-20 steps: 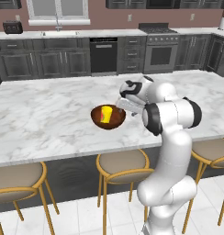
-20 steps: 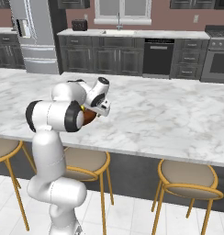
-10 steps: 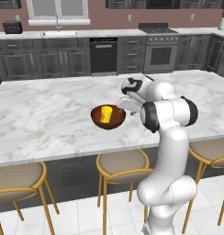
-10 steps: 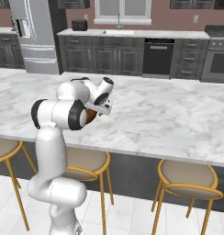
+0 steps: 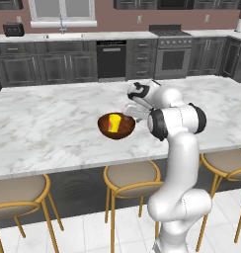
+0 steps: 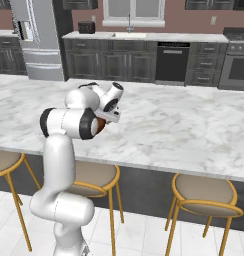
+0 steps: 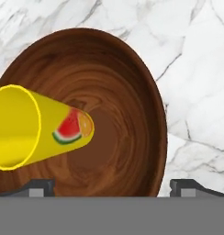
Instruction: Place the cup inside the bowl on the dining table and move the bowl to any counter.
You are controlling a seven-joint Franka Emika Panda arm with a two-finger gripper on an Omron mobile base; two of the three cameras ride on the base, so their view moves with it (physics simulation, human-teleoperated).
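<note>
The wide brown bowl [image 5: 120,130] sits on the marble dining table [image 5: 43,123], near its front edge. Inside it the yellow cup [image 5: 113,123] stands upright. The hand view looks straight into the bowl [image 7: 127,87], where the cup [image 7: 26,128] rests against the left wall with its watermelon mark facing the middle. My gripper [image 5: 130,112] hovers over the bowl's right rim. Its jaws are open and hold nothing. Both fingertips [image 7: 38,187] sit wide apart at the near side of the bowl. From the right, my arm hides most of the bowl [image 6: 102,124].
Gold-legged stools [image 5: 131,178] [image 6: 208,196] line the table's near side. The counter [image 5: 93,35] with dark cabinets, a sink and a toaster [image 5: 14,29] runs along the back wall. There is an oven [image 5: 173,55] to the right and a fridge [image 6: 39,40] to the left.
The arm's elbow has shifted slightly. The hand stays over the bowl with its jaws still open. Cup and bowl have not moved.
</note>
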